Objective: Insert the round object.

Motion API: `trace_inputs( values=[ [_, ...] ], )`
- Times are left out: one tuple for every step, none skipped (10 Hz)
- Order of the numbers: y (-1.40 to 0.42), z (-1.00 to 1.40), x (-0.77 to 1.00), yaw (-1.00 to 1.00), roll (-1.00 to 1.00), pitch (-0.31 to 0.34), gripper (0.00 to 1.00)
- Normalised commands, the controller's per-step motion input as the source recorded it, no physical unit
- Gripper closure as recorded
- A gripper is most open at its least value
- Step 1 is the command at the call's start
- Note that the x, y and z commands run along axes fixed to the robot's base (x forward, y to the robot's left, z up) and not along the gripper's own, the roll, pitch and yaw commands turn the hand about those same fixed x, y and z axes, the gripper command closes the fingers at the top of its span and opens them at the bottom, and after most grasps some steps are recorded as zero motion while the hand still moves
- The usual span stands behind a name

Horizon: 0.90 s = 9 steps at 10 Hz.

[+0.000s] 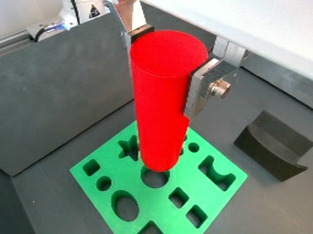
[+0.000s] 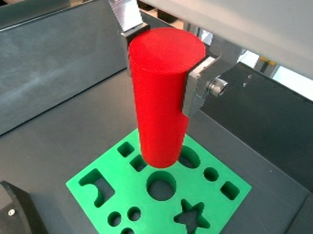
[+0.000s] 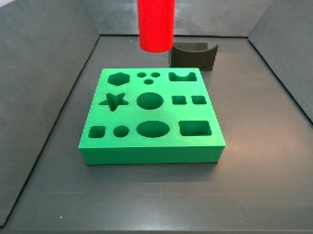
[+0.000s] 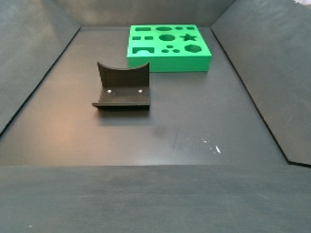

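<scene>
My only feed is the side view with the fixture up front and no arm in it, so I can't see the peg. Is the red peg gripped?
Observer: Yes. In both wrist views the gripper has its jaws shut on the upper part of the upright red peg, above the green block.
Operator: Is it in a hole yet?
Observer: No. In a side view the peg's lower end hangs clear above the block's far edge, touching nothing, and the middle round hole is open.
</scene>
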Motion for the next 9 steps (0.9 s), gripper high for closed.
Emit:
trace_inputs(
  values=[
    [0.0,-1.0,0.0,0.0,0.12,0.0,1.0],
    [0.05,-1.0,-0.09,-0.02,0.0,0.0,1.0],
    [0.05,-1.0,-0.09,0.0,0.0,0.0,1.0],
    [0.03,-1.0,-0.11,0.0,0.0,0.0,1.0],
    [0.01,-1.0,-0.1,0.0,0.0,0.0,1.0],
    [0.0,-1.0,-0.15,-0.05,0.0,-0.037,1.0],
    [-0.05,-0.78,-0.07,-0.02,0.15,0.0,1.0],
    [0.0,-0.56,-0.08,0.0,0.24,0.01,1.0],
    [0.0,-0.28,-0.05,0.0,0.1,0.007,1.0]
  ],
)
